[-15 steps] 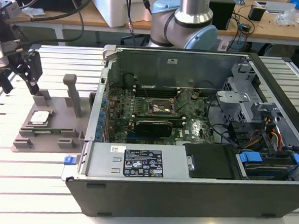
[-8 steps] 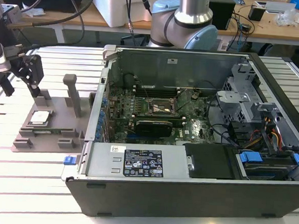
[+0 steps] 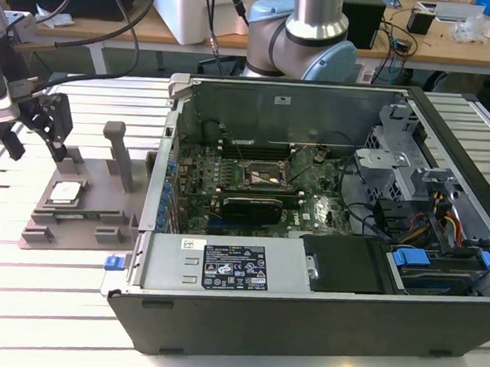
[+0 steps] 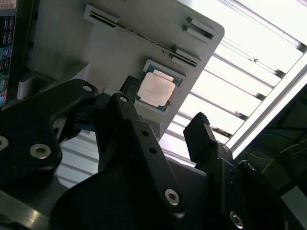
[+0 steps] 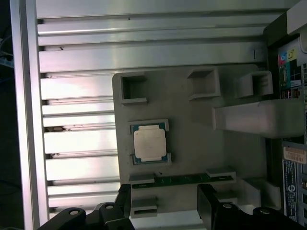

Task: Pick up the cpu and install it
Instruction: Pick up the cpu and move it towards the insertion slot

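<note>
The cpu (image 3: 65,193) is a small square chip with a silver top, lying flat in a recess of the grey fixture tray (image 3: 88,232) on the exterior view's left. Both wrist views show the cpu (image 4: 157,90) (image 5: 149,143) face up in that recess. My gripper (image 3: 37,154) hangs open well above the tray's far left corner, a little behind the chip, with nothing between its black fingers (image 5: 207,196). The motherboard socket (image 3: 264,176) sits inside the open computer case (image 3: 306,279).
A grey upright post (image 3: 118,155) rises from the tray between the chip and the case wall. A thin green memory strip (image 5: 182,179) lies in a slot beside the chip. Cables, drive cages and a blue-tabbed bay (image 3: 411,260) crowd the case's right side.
</note>
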Action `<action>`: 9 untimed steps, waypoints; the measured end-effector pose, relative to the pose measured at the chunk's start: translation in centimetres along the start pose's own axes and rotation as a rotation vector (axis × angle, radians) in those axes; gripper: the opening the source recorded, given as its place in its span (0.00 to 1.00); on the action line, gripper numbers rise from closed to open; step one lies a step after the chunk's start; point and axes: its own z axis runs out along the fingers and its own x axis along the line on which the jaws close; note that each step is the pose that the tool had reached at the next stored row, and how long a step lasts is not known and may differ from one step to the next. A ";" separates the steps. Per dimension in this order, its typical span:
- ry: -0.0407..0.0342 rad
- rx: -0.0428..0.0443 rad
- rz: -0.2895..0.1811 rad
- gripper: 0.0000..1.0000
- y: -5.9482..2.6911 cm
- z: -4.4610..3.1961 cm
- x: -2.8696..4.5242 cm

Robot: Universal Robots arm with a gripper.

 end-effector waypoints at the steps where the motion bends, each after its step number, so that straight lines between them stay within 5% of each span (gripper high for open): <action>1: 0.0000 0.0000 0.000 0.66 0.00 0.06 0.00; 9: 0.0000 0.0001 0.000 0.66 0.00 0.65 0.02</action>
